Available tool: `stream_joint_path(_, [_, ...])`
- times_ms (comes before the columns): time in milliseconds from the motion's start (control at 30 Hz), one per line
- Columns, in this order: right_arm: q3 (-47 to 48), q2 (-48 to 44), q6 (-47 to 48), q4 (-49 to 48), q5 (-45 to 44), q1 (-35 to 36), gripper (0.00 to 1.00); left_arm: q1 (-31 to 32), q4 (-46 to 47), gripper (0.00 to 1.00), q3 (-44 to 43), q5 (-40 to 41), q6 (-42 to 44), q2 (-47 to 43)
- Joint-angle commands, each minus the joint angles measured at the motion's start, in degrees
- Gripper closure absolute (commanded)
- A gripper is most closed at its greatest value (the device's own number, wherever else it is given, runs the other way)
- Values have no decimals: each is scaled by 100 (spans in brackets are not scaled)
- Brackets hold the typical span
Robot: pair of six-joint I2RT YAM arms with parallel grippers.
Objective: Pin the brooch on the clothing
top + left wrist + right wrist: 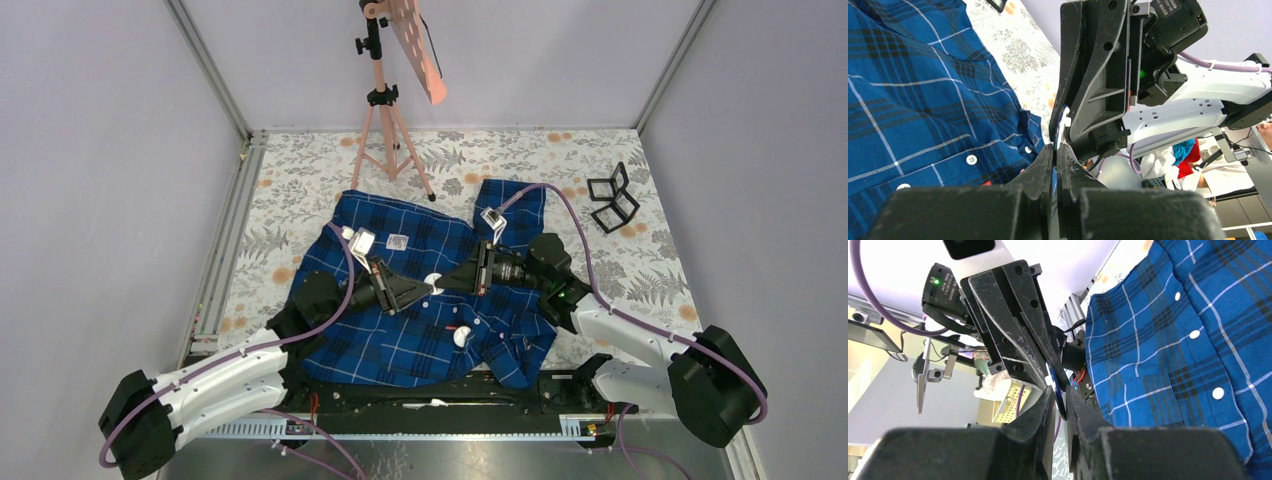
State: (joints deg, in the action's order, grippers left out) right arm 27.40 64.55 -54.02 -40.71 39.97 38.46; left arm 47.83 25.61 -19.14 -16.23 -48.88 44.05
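Observation:
The dark-blue plaid shirt [400,340] lies spread on the floral table; it also shows in the left wrist view [923,100] and the right wrist view [1173,340]. Both grippers meet tip to tip a little above its middle. Between them is the brooch [434,281], a thin disc seen edge-on, blue and white [1063,120] [1057,385]. My left gripper [428,287] [1055,150] is shut on its edge. My right gripper [445,282] [1058,392] grips the same disc from the opposite side, its jaws only narrowly apart. The pin itself is hidden.
A white round piece [462,338] with a small red tag beside it lies on the shirt near the buttons. The white neck label [397,241] is behind the grippers. A pink tripod stand [385,100] stands at the back. Black frames [612,197] lie at the back right.

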Motion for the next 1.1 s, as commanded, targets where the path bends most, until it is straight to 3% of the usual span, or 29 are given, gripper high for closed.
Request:
stream_joint_path(0, [307, 69, 269, 480, -112, 27, 86, 26, 313, 100, -354, -486, 257, 88])
stream_joint_path(400, [429, 108, 418, 566, 118, 31, 76, 33, 245, 100, -447, -649, 349, 265])
stream_joint_path(567, [370, -361, 478, 501, 157, 28, 57, 28, -265, 100, -423, -81, 410, 58])
stream_joint_path(733, [388, -1123, 1014, 1263, -256, 24, 39, 20, -437, 100, -405, 92, 377, -29])
stream_joint_path(900, [324, -1641, 1371, 2011, -1032, 30, 37, 23, -249, 100, -331, 159, 265, -103])
stream_joint_path(1067, [-1, -1763, 1175, 1759, -1361, 30, 38, 24, 21, 100, -211, 199, 72, -166])
